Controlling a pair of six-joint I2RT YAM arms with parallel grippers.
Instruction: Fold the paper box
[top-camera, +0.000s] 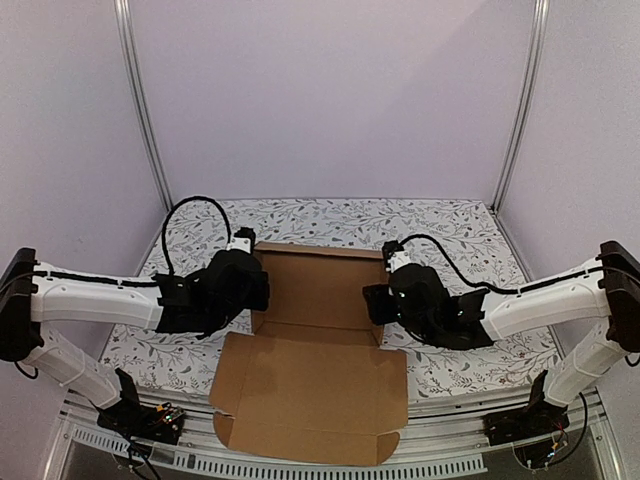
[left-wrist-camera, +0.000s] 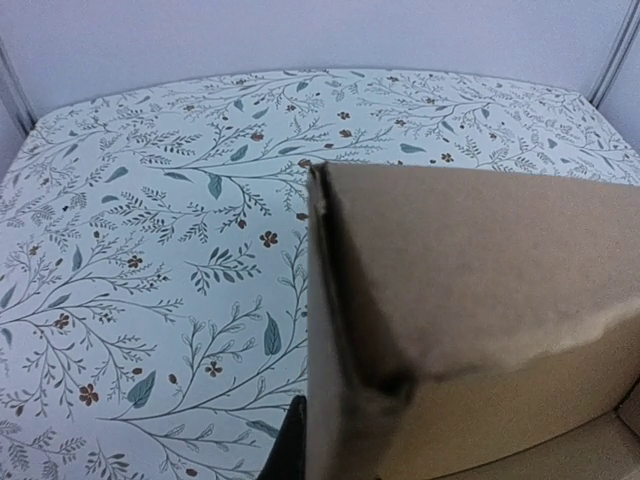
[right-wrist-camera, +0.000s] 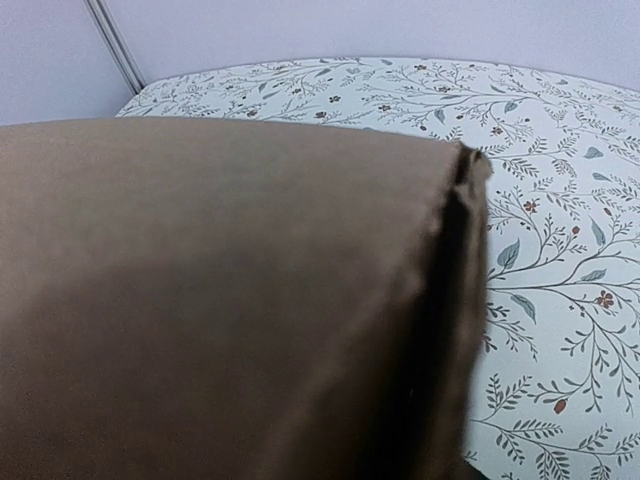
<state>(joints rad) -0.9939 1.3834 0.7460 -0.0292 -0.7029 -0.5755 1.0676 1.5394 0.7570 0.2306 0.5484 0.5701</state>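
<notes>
as arms (top-camera: 100, 298) flank paper box (top-camera: 320, 290) | left tool (top-camera: 262, 290) pinches it | right tool (top-camera: 378, 303) (hidden) unclear

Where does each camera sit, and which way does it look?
Top external: fixed above and behind the arms, looking down at the flowered table; shows the left arm, the right arm and the paper box between them.
Left wrist: on the left arm, facing away over the table, along the box's raised left side; one dark fingertip shows at the bottom.
Right wrist: on the right arm, very close to the box's right side; no fingers clearly show.
Shared: all three see the box and table.
</notes>
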